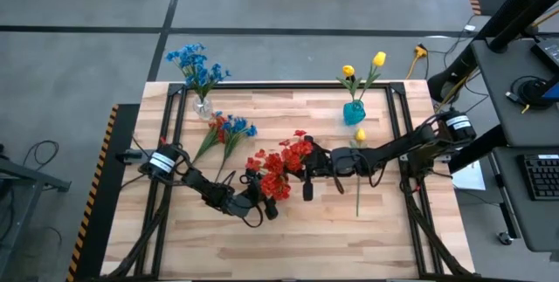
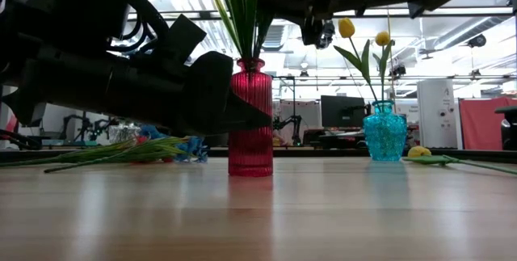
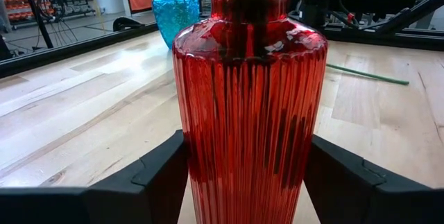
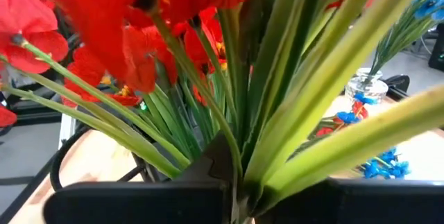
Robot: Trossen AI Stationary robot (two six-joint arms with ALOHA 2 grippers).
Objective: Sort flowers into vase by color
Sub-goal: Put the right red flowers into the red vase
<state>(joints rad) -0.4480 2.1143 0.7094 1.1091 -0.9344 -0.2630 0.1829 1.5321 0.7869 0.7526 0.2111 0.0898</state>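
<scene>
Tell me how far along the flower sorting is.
Done: blue flowers in the clear vase, two yellow tulips in the teal vase. In hand: left gripper steadies the red vase; right gripper is shut on red flowers above it. Left: mixed sprigs and one yellow tulip on the table.

Loose sprigs (image 1: 225, 134) lie between two vases (image 1: 203, 107) (image 1: 272, 202).

Red vase (image 3: 250, 113): ribbed, glossy translucent glass. Blue vase (image 2: 385, 132): textured, shiny translucent glass. Surface (image 1: 367, 238): pale planked wood, smooth with a soft sheen. Left gripper (image 3: 250, 182): matt black fingers (image 3: 156, 179). Red flowers (image 4: 125, 37): cloth-like petals on smooth, plastic-looking green stems.
</scene>
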